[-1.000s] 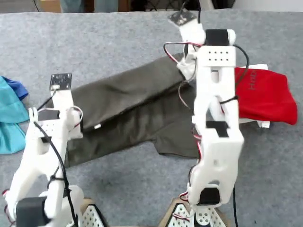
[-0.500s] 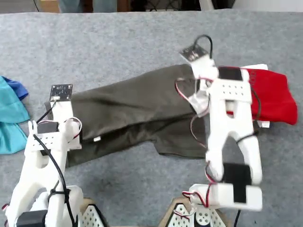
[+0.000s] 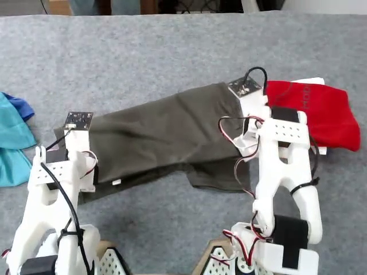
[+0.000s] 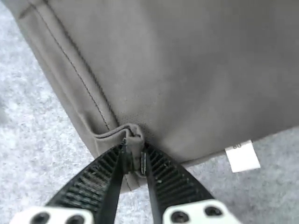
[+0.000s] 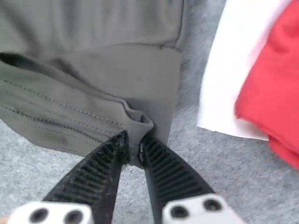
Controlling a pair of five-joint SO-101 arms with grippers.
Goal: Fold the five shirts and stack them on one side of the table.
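Because each pair of jaws is pressed together on a small bunch of cloth, the olive shirt (image 3: 166, 129) is held at both ends at once. The left gripper (image 4: 133, 149) pinches a puckered bit of the stitched hem at the shirt's left end. The right gripper (image 5: 134, 144) nips a fold of several layers at its right end. A white label (image 4: 240, 156) pokes out from the near edge, just beside the left pinch.

The shirt lies across the middle of the grey table (image 3: 143, 51), partly doubled over, running from near left to far right. It looks thin, light and quite limp, so it will likely sag between the two pinches and will not hold a crease by itself. The stitched hems and seams seem the firmest places to grip, since single layers may slip out or pull away from the ones beneath. The table's fuzzy covering will probably drag on the cloth.

Just right of the right gripper lies the red shirt (image 3: 312, 112), folded, on a white piece (image 5: 233, 70). A teal shirt (image 3: 12, 149) sits crumpled at the far-left edge, well apart.
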